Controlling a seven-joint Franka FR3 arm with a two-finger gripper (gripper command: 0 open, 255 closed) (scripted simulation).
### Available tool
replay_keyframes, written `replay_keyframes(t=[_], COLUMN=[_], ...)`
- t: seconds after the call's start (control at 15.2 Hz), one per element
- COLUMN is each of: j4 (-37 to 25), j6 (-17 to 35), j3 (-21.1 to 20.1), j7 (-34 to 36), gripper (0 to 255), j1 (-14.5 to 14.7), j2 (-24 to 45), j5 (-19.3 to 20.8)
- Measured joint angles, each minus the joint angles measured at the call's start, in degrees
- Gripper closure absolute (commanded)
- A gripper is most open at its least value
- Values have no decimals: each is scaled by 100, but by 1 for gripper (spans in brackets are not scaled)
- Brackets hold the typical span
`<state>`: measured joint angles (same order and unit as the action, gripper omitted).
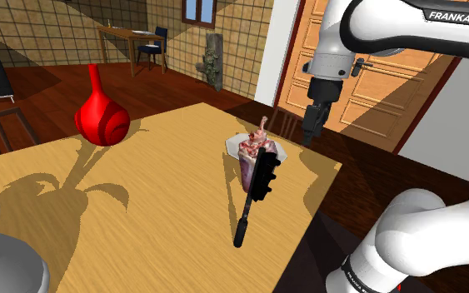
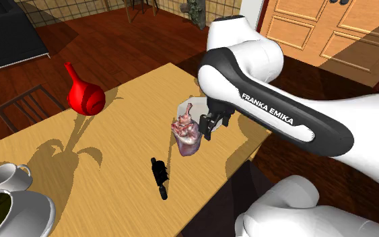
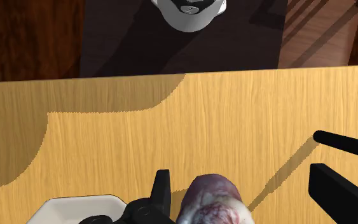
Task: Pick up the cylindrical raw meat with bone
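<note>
The raw meat (image 1: pixel 254 158) is a purplish-pink upright cylinder with a pale bone (image 1: pixel 263 126) sticking out of its top. It stands on the wooden table (image 1: pixel 141 208) against a white shallow dish (image 1: pixel 236 142). My gripper (image 1: pixel 311 133) hangs in the air, apart from the meat, on the side of the shoulder view's right and over the table's edge. In the second exterior view the gripper (image 2: pixel 208 126) sits just right of the meat (image 2: pixel 186 136). The wrist view has the meat's top (image 3: pixel 212 198) close below the hand, with the dish (image 3: pixel 75 207) beside it.
A black long-handled tool (image 1: pixel 252 204) (image 2: pixel 159 178) (image 3: pixel 344 144) stands upright on the table near the meat. A red vase (image 1: pixel 101 116) stands at the far side. A white cup (image 2: pixel 6 175) and plate (image 2: pixel 26 209) occupy one corner. The table's edge (image 3: pixel 171 77) runs close by.
</note>
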<state>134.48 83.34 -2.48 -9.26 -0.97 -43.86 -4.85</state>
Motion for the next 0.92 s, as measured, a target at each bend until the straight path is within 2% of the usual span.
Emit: replay_keyframes(t=[0.13,0.33,0.59,0.92], j4=[-98,-716,-1799,-3411], j6=[-2,-56,-309,-942], j3=[72,423,882,1154], j7=[-149,-1025,-2444,-4076], gripper=[0,0,0,0], j1=[41,275,596,857], j2=[135,939,2218,3813], j5=[1,-25,-168,-510])
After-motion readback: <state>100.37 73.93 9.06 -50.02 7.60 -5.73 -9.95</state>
